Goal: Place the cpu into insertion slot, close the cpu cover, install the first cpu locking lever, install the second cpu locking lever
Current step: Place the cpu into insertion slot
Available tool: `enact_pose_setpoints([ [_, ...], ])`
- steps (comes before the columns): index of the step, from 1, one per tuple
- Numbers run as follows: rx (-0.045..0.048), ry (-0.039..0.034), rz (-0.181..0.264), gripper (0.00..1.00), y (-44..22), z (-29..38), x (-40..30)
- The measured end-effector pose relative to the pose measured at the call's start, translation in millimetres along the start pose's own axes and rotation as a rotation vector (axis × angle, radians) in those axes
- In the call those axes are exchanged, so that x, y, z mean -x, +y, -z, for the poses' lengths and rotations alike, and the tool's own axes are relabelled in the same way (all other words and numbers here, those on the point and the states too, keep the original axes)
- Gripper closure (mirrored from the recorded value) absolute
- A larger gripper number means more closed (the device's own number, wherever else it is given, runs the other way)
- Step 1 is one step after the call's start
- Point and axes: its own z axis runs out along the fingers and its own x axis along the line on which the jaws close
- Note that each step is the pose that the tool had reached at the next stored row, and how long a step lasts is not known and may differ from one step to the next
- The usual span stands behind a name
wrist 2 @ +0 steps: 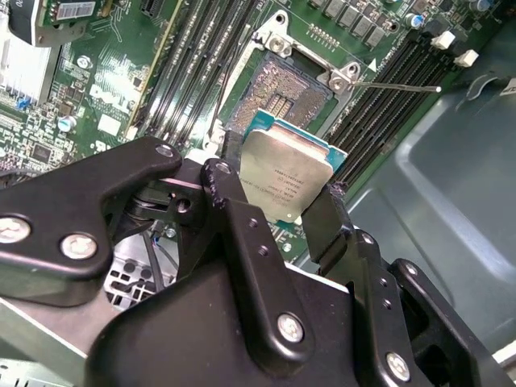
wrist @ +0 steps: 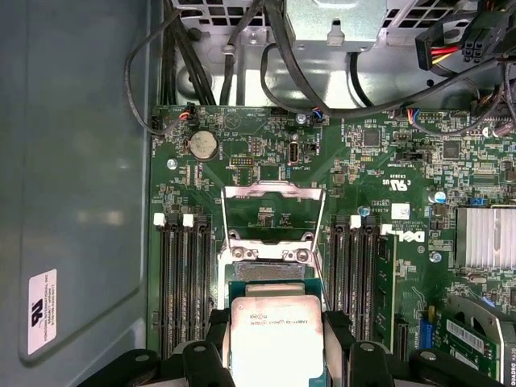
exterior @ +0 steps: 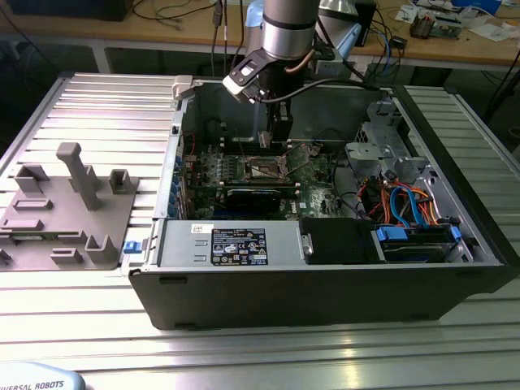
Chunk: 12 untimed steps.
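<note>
The arm (exterior: 288, 32) hangs vertical — its end effector (wrist 2: 282, 189) pinched on the cpu (wrist 2: 286, 165) from both sides.

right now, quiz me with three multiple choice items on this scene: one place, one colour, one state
1. Where is the cpu? A) held by the gripper near the socket B) seated in the socket C) on the table outside the case
2. What colour is the motherboard? A) blue B) green C) red
3. How is the cpu cover? A) shut B) swung open C) taken off
Answers: 1 A, the fingers clamp its edges in both wrist views; 2 B, green board surrounds the socket; 3 B, the frame is hinged back off the bare socket.
</note>
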Motion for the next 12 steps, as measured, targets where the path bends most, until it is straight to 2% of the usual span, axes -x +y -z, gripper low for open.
enact_pose_setpoints([
  [12,-0.0001,-0.0001,0.0,0.45,0.0,-7.1,0.1],
])
